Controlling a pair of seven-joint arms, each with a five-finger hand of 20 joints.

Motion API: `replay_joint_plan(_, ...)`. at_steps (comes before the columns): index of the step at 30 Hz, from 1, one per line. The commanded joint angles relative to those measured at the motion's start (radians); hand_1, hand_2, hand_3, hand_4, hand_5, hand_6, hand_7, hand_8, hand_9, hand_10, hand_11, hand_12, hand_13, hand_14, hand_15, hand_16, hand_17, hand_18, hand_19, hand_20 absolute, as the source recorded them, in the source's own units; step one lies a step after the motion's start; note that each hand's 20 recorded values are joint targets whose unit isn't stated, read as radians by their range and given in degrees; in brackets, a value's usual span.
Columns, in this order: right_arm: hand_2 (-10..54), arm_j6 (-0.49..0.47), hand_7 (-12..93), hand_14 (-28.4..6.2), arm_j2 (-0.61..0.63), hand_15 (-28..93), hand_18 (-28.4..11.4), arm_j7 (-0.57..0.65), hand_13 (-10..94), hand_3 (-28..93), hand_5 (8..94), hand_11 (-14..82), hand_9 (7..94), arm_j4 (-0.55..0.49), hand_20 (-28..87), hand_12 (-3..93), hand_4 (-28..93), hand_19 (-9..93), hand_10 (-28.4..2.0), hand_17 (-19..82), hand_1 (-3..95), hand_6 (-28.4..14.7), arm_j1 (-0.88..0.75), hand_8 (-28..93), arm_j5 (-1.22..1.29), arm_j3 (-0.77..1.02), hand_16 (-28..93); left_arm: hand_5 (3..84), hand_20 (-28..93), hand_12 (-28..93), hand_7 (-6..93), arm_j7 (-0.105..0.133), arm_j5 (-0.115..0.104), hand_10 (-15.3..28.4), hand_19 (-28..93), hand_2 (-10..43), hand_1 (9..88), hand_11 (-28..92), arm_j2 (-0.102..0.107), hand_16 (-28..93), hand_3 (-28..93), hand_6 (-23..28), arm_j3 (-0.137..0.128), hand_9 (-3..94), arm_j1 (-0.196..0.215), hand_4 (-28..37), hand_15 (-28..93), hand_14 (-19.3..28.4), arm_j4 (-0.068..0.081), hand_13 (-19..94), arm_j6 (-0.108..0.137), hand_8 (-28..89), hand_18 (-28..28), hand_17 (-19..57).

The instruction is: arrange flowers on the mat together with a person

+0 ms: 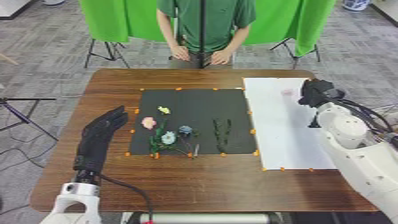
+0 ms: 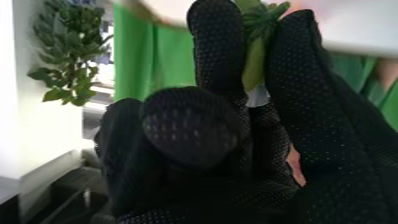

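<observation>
Right hand (image 1: 317, 93) pinched a green stem (image 2: 254, 65) at the white mat's (image 1: 289, 140) edge; left hand (image 1: 104, 122), fingers fairly straight, was beside the black mat (image 1: 195, 102) bearing flowers (image 1: 168, 138).

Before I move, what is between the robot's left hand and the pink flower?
In the head view, bare table, then the edge of the black mat.

White arms (image 1: 360, 162), rounded casings (image 1: 354, 127), black fabric gloves (image 1: 105, 127) with pale specks, black cables (image 1: 366, 116) along the right arm, dark cable (image 1: 133, 187) at the left wrist
</observation>
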Motion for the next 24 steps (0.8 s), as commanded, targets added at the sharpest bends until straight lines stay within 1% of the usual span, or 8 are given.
replay_joint_plan(1, -9.5, 0.01, 23, -0.2, 0.067, 59, -12.9, 0.039, 94, 60, 84.1, 13.3, 93.7, -0.272, 44, 37.0, -27, 93, -7.0, 66, 61.8, 3.0, 0.083, 6, 0.084, 0.024, 26, 45.6, 17, 15, 11.5, -0.015, 0.001, 12.4, 5, -5.2, 23.8, 13, -0.005, 4, 66, 3.8, -0.008, 42.8, 0.023, -19.7, 9, 15.4, -0.002, 33, 0.0, -5, 11.2, 3.5)
replay_joint_plan(5, -9.5, -0.018, 23, 0.0, 0.021, 60, -13.1, 0.004, 94, 60, 84.2, 13.3, 93.7, -0.317, 47, 37.0, -27, 93, -7.0, 66, 62.0, 3.0, 0.151, 6, 0.142, -0.092, 26, 45.5, 17, 15, 11.5, -0.023, 0.0, 12.4, 5, -5.2, 23.7, 13, -0.006, 4, 66, 3.7, -0.008, 42.8, 0.037, -19.7, 9, 15.4, -0.007, 33, -0.002, -5, 11.2, 3.4)
replay_joint_plan(8, -9.5, -0.055, 22, 0.2, -0.042, 60, -13.1, -0.031, 94, 59, 84.3, 12.8, 93.7, -0.303, 49, 36.7, -27, 93, -7.1, 66, 62.1, 3.0, 0.193, 6, 0.169, -0.185, 26, 45.5, 17, 15, 11.4, -0.019, 0.003, 12.4, 5, -5.2, 23.6, 13, -0.007, 4, 66, 3.8, -0.011, 42.8, 0.045, -19.7, 9, 15.4, -0.011, 33, 0.001, -5, 11.2, 3.4)
replay_joint_plan(11, -9.5, -0.071, 22, 0.5, -0.085, 62, -13.2, -0.059, 94, 59, 84.5, 12.5, 93.7, -0.292, 51, 36.2, -27, 93, -7.1, 67, 62.3, 3.0, 0.209, 6, 0.165, -0.261, 26, 45.5, 17, 15, 11.4, -0.011, -0.002, 12.4, 5, -5.2, 23.6, 13, -0.014, 4, 66, 3.8, -0.006, 42.7, 0.043, -19.7, 9, 15.3, -0.009, 33, 0.01, -5, 11.3, 3.4)
replay_joint_plan(14, -9.5, -0.091, 22, 0.5, -0.109, 62, -13.2, -0.081, 94, 59, 84.4, 12.5, 93.7, -0.28, 52, 36.0, -27, 93, -7.0, 67, 62.4, 3.0, 0.222, 6, 0.159, -0.329, 26, 45.6, 17, 15, 11.4, -0.013, 0.003, 12.4, 5, -5.2, 23.6, 13, -0.015, 4, 66, 3.8, -0.005, 42.7, 0.037, -19.8, 9, 15.4, -0.005, 33, 0.001, -5, 11.4, 3.3)
replay_joint_plan(18, -9.5, -0.106, 22, 0.5, -0.143, 63, -13.4, -0.095, 94, 59, 84.4, 12.4, 93.7, -0.246, 53, 35.8, -27, 93, -7.1, 67, 62.0, 3.0, 0.242, 6, 0.152, -0.392, 25, 45.5, 17, 15, 11.5, -0.014, -0.002, 12.3, 5, -5.2, 23.4, 13, -0.014, 4, 66, 3.8, -0.003, 42.7, 0.027, -19.8, 9, 15.4, -0.001, 33, 0.005, -5, 11.4, 3.4)
replay_joint_plan(21, -9.5, -0.119, 22, 0.5, -0.155, 63, -13.4, -0.089, 94, 59, 84.4, 12.1, 93.7, -0.234, 54, 35.6, -26, 93, -6.9, 67, 61.8, 3.1, 0.231, 6, 0.152, -0.401, 25, 45.5, 17, 15, 11.5, -0.023, -0.002, 12.4, 5, -5.1, 23.5, 13, -0.012, 4, 66, 3.8, -0.002, 42.8, 0.028, -19.9, 9, 15.3, -0.001, 33, -0.004, -5, 11.4, 3.3)
replay_joint_plan(24, -9.5, -0.12, 22, 0.5, -0.152, 63, -13.4, -0.086, 94, 60, 84.2, 11.7, 93.7, -0.229, 54, 35.6, -26, 93, -6.9, 67, 61.3, 3.1, 0.228, 6, 0.139, -0.412, 25, 45.5, 17, 15, 11.5, -0.022, -0.003, 12.3, 5, -5.1, 23.4, 13, -0.009, 4, 66, 3.8, -0.001, 42.8, 0.027, -19.8, 9, 15.3, -0.001, 33, -0.004, -5, 11.4, 3.3)
